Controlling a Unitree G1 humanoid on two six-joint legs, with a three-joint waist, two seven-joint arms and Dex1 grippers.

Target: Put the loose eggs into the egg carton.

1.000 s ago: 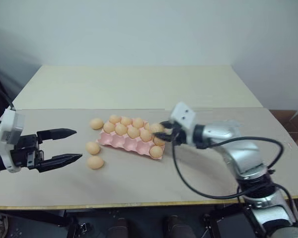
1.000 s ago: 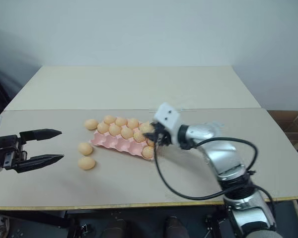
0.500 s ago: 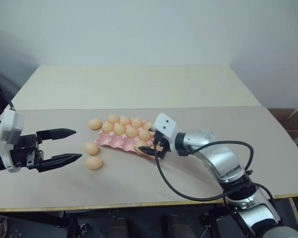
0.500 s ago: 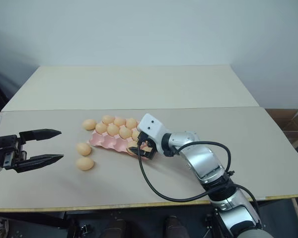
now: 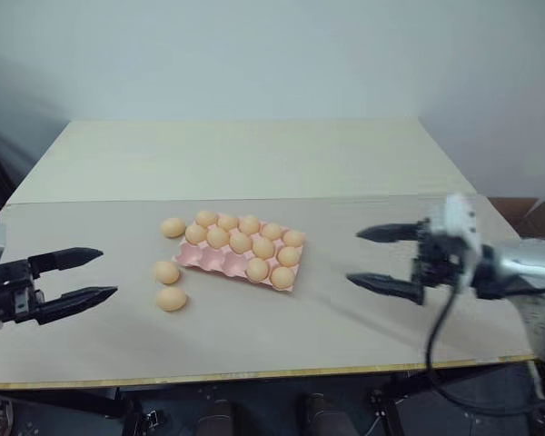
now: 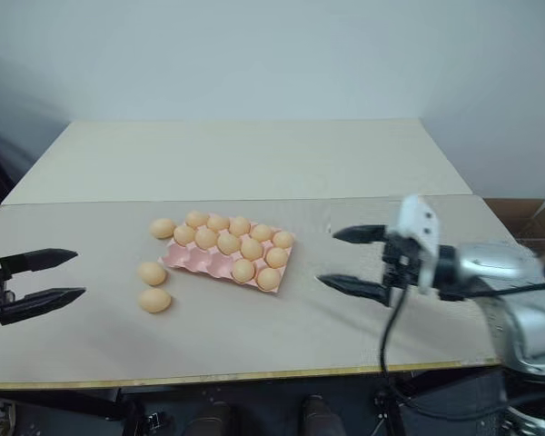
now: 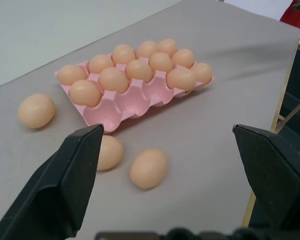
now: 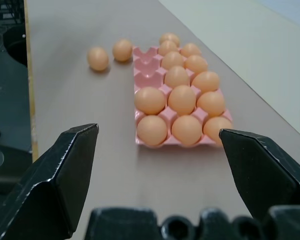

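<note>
We are holding both jaws apart and empty: the egg carton [image 5: 242,255] is lying between them on the counter [image 5: 345,318], three loose eggs [image 5: 171,298] nearer our left jaws [image 5: 93,275].

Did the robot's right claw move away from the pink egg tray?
Yes. The right gripper was at the egg carton; now it hangs open, well off to its right.

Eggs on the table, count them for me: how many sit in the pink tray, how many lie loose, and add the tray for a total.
Tan-orange oval eggs seated in the tray: 12
Tan-orange oval eggs loose on the table: 3
Flat pink moulded egg tray: 1
Total: 16 things, 15 of them eggs
</note>
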